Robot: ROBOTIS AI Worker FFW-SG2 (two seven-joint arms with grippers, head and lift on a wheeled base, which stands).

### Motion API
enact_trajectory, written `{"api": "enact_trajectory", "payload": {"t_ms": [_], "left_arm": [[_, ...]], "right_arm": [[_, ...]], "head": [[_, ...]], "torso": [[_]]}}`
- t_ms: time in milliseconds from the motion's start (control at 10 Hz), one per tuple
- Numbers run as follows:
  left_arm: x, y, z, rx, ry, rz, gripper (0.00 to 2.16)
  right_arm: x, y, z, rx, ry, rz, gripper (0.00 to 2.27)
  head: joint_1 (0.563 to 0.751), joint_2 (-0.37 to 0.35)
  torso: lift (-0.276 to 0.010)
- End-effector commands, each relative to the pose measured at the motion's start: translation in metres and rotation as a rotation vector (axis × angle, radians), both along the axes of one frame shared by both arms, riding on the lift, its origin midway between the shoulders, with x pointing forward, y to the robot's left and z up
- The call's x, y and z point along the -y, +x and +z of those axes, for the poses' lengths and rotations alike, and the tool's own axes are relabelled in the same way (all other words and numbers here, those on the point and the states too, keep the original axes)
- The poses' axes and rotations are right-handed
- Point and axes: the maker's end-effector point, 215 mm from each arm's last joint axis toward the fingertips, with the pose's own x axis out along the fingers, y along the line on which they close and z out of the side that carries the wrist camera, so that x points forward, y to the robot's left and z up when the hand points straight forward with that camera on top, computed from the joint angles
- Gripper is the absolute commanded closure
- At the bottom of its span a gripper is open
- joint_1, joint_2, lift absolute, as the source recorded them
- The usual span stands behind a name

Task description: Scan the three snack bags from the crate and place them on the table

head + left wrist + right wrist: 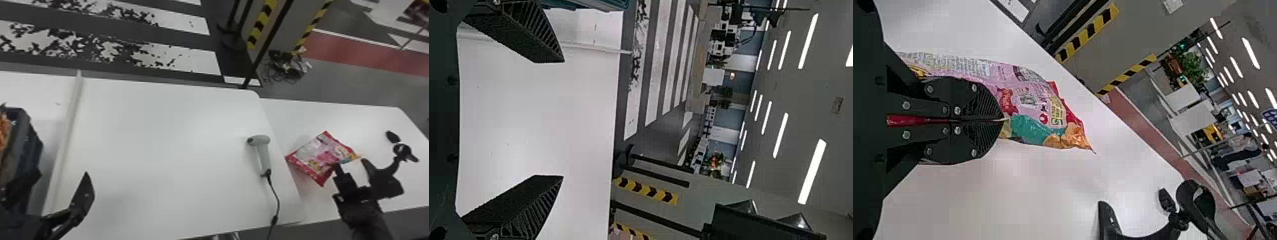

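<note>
Flat white right-hand table (348,115) lies beneath the red-and-pink plastic snack bag (311,156) clenched in my black right gripper (1002,120); black left gripper (563,119) released; scan unconfirmed; orange packaging (3,131) in the dark-grey crate (24,123) presumably pending.

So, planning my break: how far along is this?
One snack bag is out of the crate and held by the right gripper over the rightmost table. I can't tell whether it's scanned. Releasing it remains, and probably the orange item in the crate.
</note>
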Motion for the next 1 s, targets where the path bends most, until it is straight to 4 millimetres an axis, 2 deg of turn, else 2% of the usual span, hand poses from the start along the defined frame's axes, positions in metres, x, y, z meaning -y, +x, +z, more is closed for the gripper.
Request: {"api": "enact_trajectory", "payload": {"t_ms": [0,200,400,500,600,700,900], "left_arm": [[0.006,-0.001,0.001,0.001,-0.006,-0.010,0.03],[0.011,-0.001,0.000,0.000,-0.011,-0.021,0.03],[0.019,-0.002,0.003,0.004,-0.020,-0.032,0.03],[0.019,-0.003,0.002,0.002,-0.020,-0.033,0.03],[0.021,-0.004,0.002,0.000,-0.024,-0.035,0.03],[0.022,-0.004,0.003,0.001,-0.024,-0.038,0.03],[0.025,-0.004,0.004,0.002,-0.028,-0.043,0.03]], "right_arm": [[-0.011,-0.001,-0.015,-0.034,0.059,0.030,0.00],[-0.029,0.001,-0.026,-0.075,0.142,0.087,0.06],[-0.037,-0.008,-0.015,-0.083,0.148,0.138,0.06],[-0.049,-0.011,-0.012,-0.106,0.156,0.184,0.06],[-0.061,-0.013,-0.005,-0.117,0.153,0.230,0.04],[-0.072,-0.007,0.012,-0.098,0.115,0.272,0.05],[-0.123,0.011,0.039,-0.087,0.060,0.388,0.05]], "head": [[0.695,-0.350],[0.695,-0.350],[0.695,-0.350],[0.695,-0.350],[0.695,-0.350],[0.695,-0.350],[0.695,-0.350]], "torso": [[-0.062],[-0.062],[-0.062],[-0.062],[-0.062],[-0.062],[-0.062]]}}
